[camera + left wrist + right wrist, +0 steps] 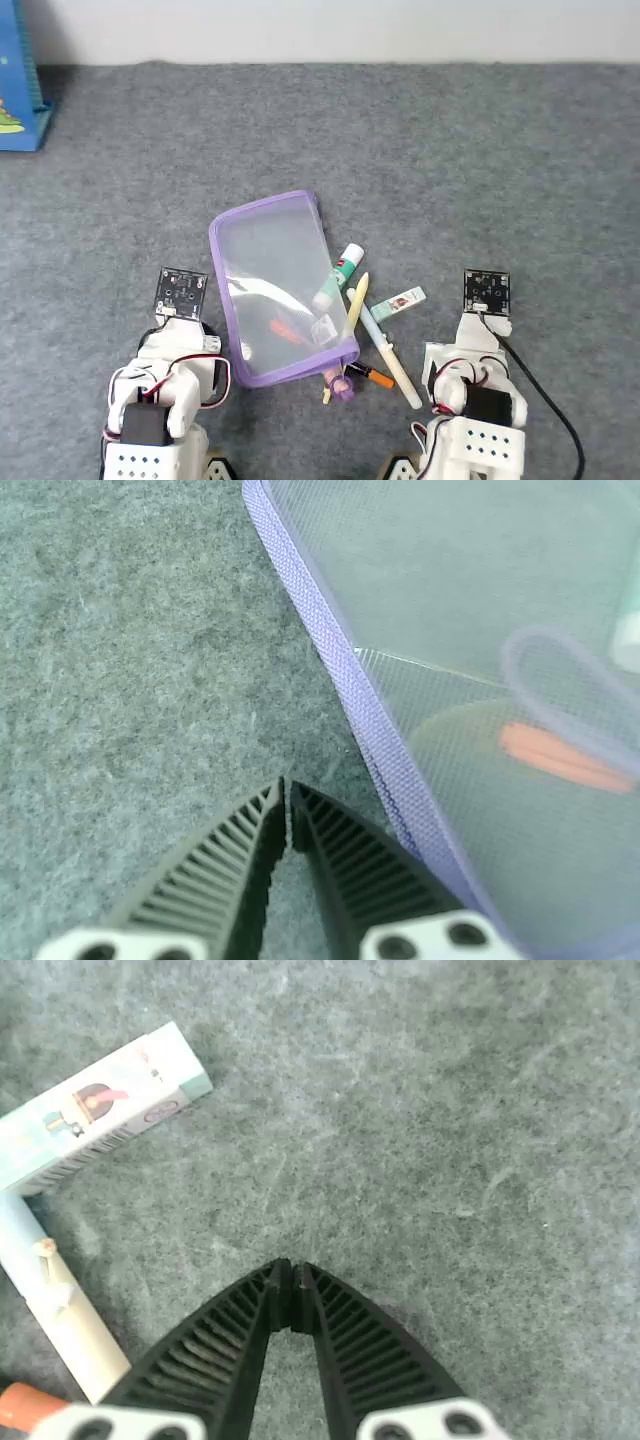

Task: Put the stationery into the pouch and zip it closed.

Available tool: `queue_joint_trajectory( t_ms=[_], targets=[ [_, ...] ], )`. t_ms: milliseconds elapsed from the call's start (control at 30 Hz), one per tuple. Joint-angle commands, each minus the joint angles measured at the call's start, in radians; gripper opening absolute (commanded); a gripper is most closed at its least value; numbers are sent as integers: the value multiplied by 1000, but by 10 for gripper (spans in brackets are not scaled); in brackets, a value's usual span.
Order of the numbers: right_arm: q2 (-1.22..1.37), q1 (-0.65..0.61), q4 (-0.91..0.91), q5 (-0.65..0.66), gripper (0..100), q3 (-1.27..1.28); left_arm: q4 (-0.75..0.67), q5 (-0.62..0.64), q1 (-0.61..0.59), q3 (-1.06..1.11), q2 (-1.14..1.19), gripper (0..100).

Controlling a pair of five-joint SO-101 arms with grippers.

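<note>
At the bottom of the high view the two arms stand side by side, the left arm (165,395) in the lower left of the frame and the right arm (472,400) in the lower right. The left tool (288,788) has its ribbed jaws pressed together with nothing between them, low over the grey tabletop (480,150) and just beside the purple edge of the pouch (470,610). The right tool (292,1272) is likewise pressed together and holds nothing, over bare tabletop near the eraser box (95,1110) and the pale pen (55,1310).

Between the arms, an orange marker (372,376) and a small purple piece (342,386) lie at the pouch's lower right corner. The pale pen (388,358) slants beside them, and the eraser box (398,303) lies just above it. A yellow pencil (356,300) and a glue stick (338,276) rest against the pouch's right edge.

The pouch (265,270), clear with purple trim, lies flat at the centre of the frame, slightly tilted. An orange item (287,330) shows through its clear side.

A blue box (18,85) sits in the upper left of the frame.
</note>
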Motion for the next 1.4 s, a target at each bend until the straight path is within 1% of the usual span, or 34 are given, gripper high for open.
queue_joint_trajectory(
  t_ms=[0,667,800,933,1067,1200,1367],
  targets=[
    [-7,-1,-7,8,9,-14,-18,-9,-3,-8,-11,14],
    [-7,-4,-8,5,9,-14,-18,-9,-3,-8,-11,14],
    [-7,-44,-15,5,9,-14,-18,-9,-3,-8,-11,14],
    [-7,-54,-8,3,9,-14,-18,-9,-3,-8,-11,14],
    [-7,-48,4,8,9,-15,-18,-9,-3,-8,-11,14],
    [-7,-53,91,9,11,-38,-18,-9,-3,-8,-11,14],
    [-7,-2,87,8,9,-95,-18,-9,-3,-8,-11,14]
  ],
)
